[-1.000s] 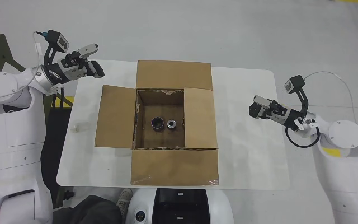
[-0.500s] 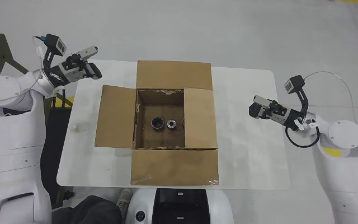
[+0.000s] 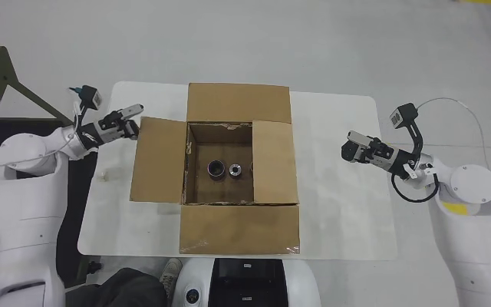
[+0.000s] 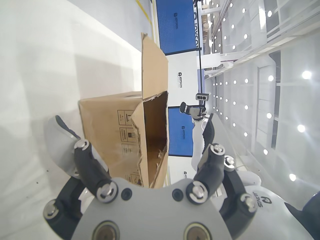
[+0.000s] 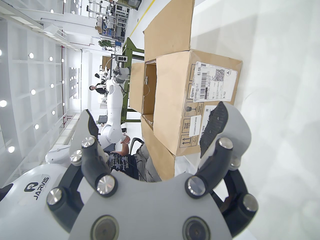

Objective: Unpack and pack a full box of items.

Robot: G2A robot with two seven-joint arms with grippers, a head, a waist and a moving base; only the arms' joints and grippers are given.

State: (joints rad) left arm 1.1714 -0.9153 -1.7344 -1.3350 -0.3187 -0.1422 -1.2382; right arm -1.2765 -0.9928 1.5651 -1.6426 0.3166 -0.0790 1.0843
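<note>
Since the earlier frames, the left gripper has swung down from beyond the far left corner of the table. It is now just beside the outer edge of the cardboard box's left flap, fingers apart. The right gripper has stayed over the table right of the box, likewise spread open. The box sits mid-table with its right flap folded in over the opening and the other flaps out, a dark ring and a metal piece inside.
</note>
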